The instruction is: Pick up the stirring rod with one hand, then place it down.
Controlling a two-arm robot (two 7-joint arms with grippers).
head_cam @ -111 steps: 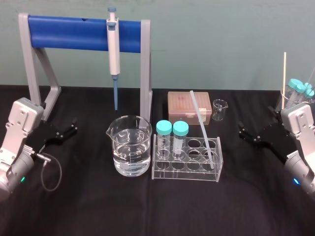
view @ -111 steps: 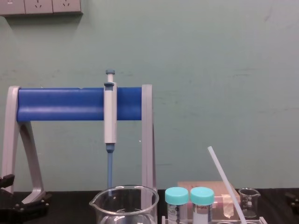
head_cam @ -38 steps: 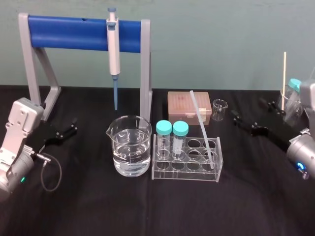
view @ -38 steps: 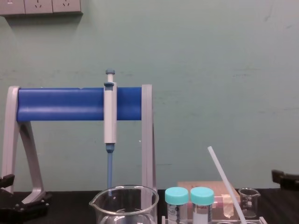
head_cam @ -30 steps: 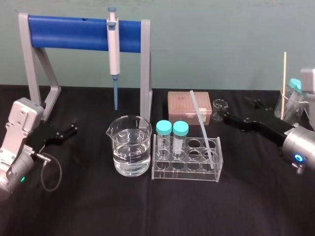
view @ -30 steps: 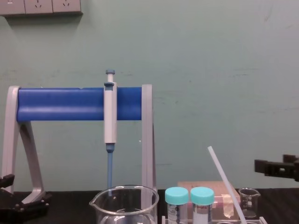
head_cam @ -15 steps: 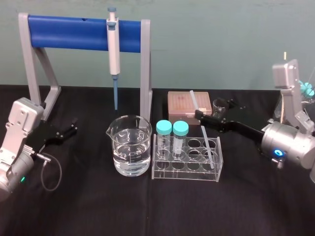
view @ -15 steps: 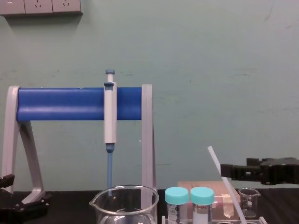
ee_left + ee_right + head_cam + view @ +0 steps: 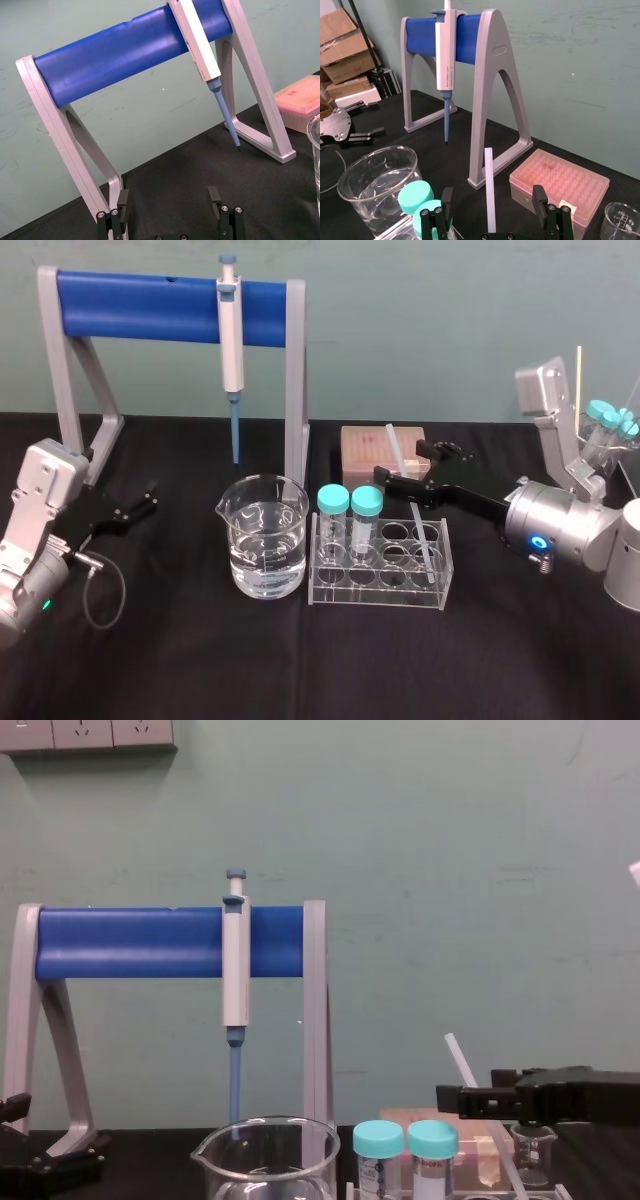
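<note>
The step in hand is the grasp. The right gripper (image 9: 400, 462) has reached in from the right, above the clear tube rack (image 9: 380, 585). Its fingers (image 9: 539, 199) are spread wide with the stirring rod (image 9: 489, 175) standing between them. Neither finger looks to be touching it, and nothing is held.

The rod stands slanted in the rack. Its lower end sits in a hole at the rack's right end, and its top leans to the far left, in front of the pink tip box (image 9: 365, 450).

From the right wrist view the rod sits close to midway between the fingers, so they can probably close where they are. A slow close should let both pads meet the rod together and not push it sideways against the hole.

The rod is thin and smooth and may swivel in the grip, so a firm hold is wise. I would draw it out along its own slant. A straight lift could lever the light rack over or knock the two teal-capped tubes (image 9: 350, 502) just to the left.

Bare bench (image 9: 320, 670) on the near side suits laying the rod down flat.

The left gripper (image 9: 130, 510) is parked at the far left of the bench, fingers apart and empty.
</note>
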